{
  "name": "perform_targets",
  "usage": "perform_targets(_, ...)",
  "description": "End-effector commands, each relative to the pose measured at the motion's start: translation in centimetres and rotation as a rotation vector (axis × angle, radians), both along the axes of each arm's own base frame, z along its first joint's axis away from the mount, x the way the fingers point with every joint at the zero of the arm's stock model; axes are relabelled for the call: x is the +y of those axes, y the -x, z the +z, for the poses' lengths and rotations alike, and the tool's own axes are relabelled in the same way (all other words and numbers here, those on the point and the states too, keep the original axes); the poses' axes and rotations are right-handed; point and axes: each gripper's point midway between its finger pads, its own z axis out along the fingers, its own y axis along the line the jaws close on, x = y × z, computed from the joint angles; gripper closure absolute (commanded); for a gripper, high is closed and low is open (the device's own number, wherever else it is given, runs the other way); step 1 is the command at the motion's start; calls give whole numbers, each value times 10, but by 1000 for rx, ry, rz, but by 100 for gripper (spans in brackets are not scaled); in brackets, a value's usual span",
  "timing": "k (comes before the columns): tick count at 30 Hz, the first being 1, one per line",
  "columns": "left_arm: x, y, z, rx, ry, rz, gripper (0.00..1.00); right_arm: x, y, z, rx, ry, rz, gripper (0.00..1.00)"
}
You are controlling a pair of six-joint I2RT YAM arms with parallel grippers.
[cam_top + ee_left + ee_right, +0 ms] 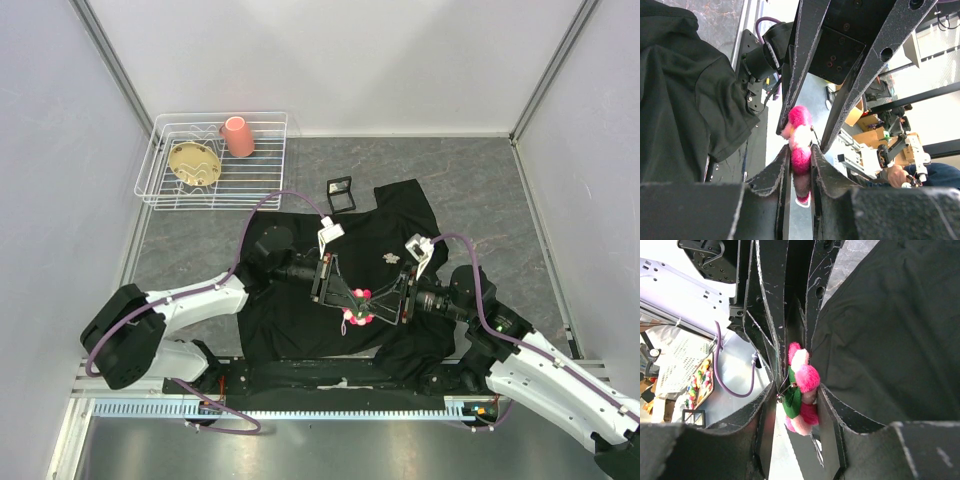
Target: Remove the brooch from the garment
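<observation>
The brooch is a pink and white pompom cluster with a green felt back and a metal pin. My left gripper holds it while my right gripper closes around it over the black garment. My left gripper comes from the left and is shut on the brooch's pink end. My right gripper comes from the right and is closing on the brooch, with the pin against one finger. In both wrist views the brooch stands apart from the garment, which lies to the side.
A white wire rack at the back left holds a pink cup and a tan dish. A small black frame lies by the garment's collar. A small pale mark shows on the garment.
</observation>
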Motion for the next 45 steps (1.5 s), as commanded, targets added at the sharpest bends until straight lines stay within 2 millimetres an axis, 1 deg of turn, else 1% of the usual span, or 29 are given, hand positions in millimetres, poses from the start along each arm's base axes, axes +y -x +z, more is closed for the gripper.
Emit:
perform_targets(1, -8, -13, 20, -29, 61, 24, 98, 4, 8, 9, -59, -48, 60, 57)
perform_targets(2, -10, -13, 17, -3, 53, 22, 98, 4, 9, 9, -63, -52, 63, 57)
perform_targets(12, -7, -12, 19, 69, 68, 0, 98, 0, 12, 4, -114, -47, 74, 60)
perform_targets(13, -7, -12, 19, 78, 68, -1, 98, -1, 12, 0, -118, -41, 72, 60)
perform_targets(19, -8, -11, 20, 184, 60, -6, 98, -1, 7, -1, -136, -40, 50, 62)
perform_targets(23, -9, -12, 22, 220, 65, 8, 98, -3, 2, 2, -155, -44, 20, 63)
perform_targets(24, -9, -12, 22, 231, 64, 11, 98, -3, 0, 3, -160, -43, 10, 65)
perform_targets(26, -9, -12, 26, 256, 82, 9, 98, -3, 0, 4, -179, -42, 11, 66)
perform_targets(28, -9, -11, 30, 275, 100, -1, 98, -4, 0, 2, -188, -36, 12, 66)
perform_targets(33, -9, -11, 31, 322, 123, -12, 98, -5, -3, -2, -205, -14, 4, 67)
perform_targets(35, -9, -12, 36, 340, 145, -9, 98, -7, -6, -1, -222, -13, -15, 68)
perform_targets(38, -9, -12, 38, 362, 155, -13, 98, -8, -9, -3, -239, -10, -31, 69)
perform_targets(41, -9, -12, 36, 377, 152, -14, 98, -8, -13, -8, -244, 13, -39, 69)
perform_targets(45, -9, -12, 40, 384, 168, -13, 98, -7, -15, -13, -240, 26, -42, 74)
